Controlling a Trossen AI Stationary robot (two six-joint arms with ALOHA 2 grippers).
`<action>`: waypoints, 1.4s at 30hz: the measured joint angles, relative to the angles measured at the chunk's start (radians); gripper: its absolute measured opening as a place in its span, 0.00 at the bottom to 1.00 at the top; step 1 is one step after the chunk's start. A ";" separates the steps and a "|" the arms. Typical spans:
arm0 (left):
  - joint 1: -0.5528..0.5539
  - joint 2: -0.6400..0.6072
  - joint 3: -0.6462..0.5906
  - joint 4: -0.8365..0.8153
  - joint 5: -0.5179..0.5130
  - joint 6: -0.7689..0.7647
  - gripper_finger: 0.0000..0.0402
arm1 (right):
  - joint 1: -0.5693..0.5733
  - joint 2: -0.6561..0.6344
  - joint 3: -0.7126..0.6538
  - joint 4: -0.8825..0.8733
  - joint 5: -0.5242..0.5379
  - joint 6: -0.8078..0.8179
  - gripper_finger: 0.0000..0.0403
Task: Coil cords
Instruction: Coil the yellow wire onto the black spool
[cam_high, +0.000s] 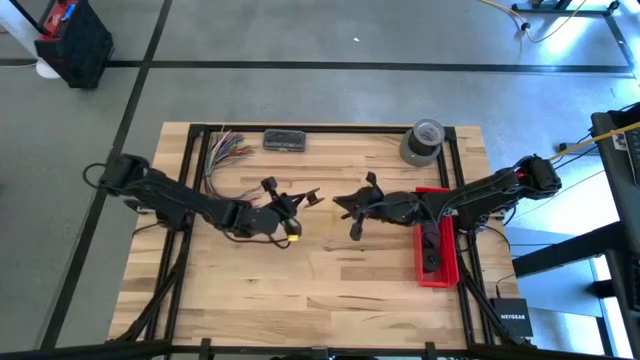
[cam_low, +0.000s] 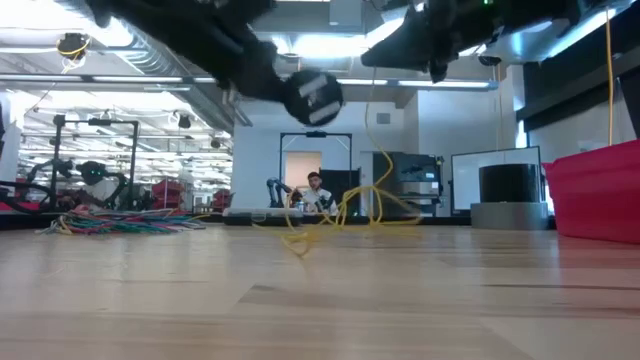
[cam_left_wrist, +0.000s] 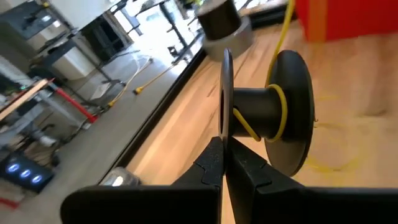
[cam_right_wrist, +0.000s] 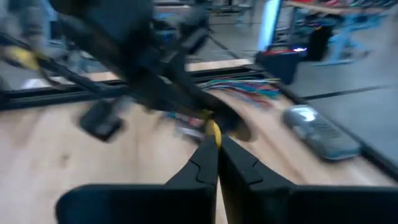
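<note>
My left gripper (cam_high: 303, 199) hangs above the table's middle, shut on a black spool (cam_left_wrist: 267, 112). A thin yellow cord (cam_left_wrist: 283, 106) is wound round the spool's hub. My right gripper (cam_high: 343, 204) faces it from the table's right, shut on the same yellow cord (cam_right_wrist: 212, 132). In the low view the cord (cam_low: 375, 150) drops from the grippers, and its loose loops (cam_low: 330, 216) lie on the wood. My left gripper pinches the rim of the spool's thin flange (cam_left_wrist: 225, 127) between its two fingers, coming nearly level from the table's left. The spool is lifted clear of the table with its axle about level. My right gripper pinches the yellow cord (cam_right_wrist: 213, 127) between its fingertips (cam_right_wrist: 202, 158), coming nearly level from the table's right. The picture is blurred, so which stretch of the cord it has cannot be told. The cord's loose loops lie on the table below.
A red bin (cam_high: 446, 272) stands under my right arm at the table's right. At the far edge are a roll of tape (cam_high: 422, 141), a grey device (cam_high: 285, 140) and a bundle of multicoloured wires (cam_high: 224, 152). Bare wood lies toward the near edge.
</note>
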 joint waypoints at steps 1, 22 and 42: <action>0.008 0.011 0.000 0.009 -0.003 0.001 0.00 | 0.000 0.002 0.000 -0.004 -0.010 0.012 0.01; 0.033 0.106 0.002 0.274 -0.031 0.072 0.00 | -0.032 0.208 0.036 0.228 -0.140 0.139 0.03; -0.053 0.072 0.070 0.322 -0.032 0.013 0.00 | -0.030 0.306 0.097 0.101 0.014 -0.020 0.03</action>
